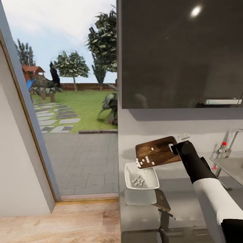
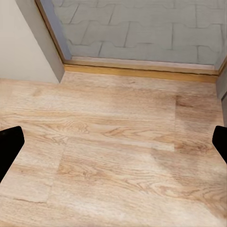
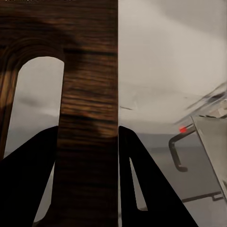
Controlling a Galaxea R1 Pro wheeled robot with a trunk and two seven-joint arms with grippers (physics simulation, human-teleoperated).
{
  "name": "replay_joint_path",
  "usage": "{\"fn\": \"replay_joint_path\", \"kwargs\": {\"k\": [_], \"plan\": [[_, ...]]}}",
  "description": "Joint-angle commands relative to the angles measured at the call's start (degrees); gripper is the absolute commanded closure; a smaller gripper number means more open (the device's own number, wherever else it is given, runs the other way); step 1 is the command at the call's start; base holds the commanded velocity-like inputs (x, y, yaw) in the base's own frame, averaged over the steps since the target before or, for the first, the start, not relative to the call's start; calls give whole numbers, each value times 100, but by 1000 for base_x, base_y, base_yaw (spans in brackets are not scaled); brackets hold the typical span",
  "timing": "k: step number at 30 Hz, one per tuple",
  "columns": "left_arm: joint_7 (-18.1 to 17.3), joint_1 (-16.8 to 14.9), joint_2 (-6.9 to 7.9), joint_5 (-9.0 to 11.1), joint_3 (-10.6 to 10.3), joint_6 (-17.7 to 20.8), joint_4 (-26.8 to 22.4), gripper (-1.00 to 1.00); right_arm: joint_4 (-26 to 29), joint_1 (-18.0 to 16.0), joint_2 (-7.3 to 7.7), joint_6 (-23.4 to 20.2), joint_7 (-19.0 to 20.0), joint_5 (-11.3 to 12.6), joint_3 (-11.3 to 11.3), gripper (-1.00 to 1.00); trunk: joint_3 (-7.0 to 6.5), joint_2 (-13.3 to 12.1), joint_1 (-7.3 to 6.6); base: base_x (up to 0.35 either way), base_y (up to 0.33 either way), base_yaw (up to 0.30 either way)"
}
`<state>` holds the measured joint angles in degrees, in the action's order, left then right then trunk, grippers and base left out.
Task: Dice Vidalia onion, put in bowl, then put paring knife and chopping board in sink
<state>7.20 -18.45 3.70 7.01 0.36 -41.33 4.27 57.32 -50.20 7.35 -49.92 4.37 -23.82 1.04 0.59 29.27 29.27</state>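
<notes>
Brown wood-grain chopping board, tilted mid-frame, clamped by the right end effector; white cubes dropping into the squarish bowl. Left end effector spread open.

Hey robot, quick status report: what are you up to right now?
Right claw clamps brown wooden chopping board, tilted above white squarish bowl. White onion dice sliding in. Left claw open over wood floor. Nothing in the way.

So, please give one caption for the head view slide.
Right gripper tilts the chopping board, sliding diced onion into the bowl.
</notes>
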Motion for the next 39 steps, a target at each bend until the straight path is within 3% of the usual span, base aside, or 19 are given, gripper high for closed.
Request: {"fn": "replay_joint_path", "kwargs": {"k": [1,8,12,15,39], "plan": [[-6,-9,0,20,-1,-33,21,-100,6,-3,4,-29,48,-61,10,100,6,7,2,0,0,0],[-7,-9,0,20,-1,-33,22,-100,7,-4,4,-35,42,-66,10,100,6,7,2,0,0,0],[-8,-9,0,20,-1,-33,22,-100,33,-1,10,-35,47,-70,308,100,6,7,2,0,0,0],[-7,-9,0,20,-1,-33,22,-100,41,-3,12,-35,54,-73,377,100,6,7,2,0,0,0],[-7,-9,0,20,-1,-33,21,-100,58,-5,55,-39,39,-137,396,100,6,7,2,0,0,0]]}}
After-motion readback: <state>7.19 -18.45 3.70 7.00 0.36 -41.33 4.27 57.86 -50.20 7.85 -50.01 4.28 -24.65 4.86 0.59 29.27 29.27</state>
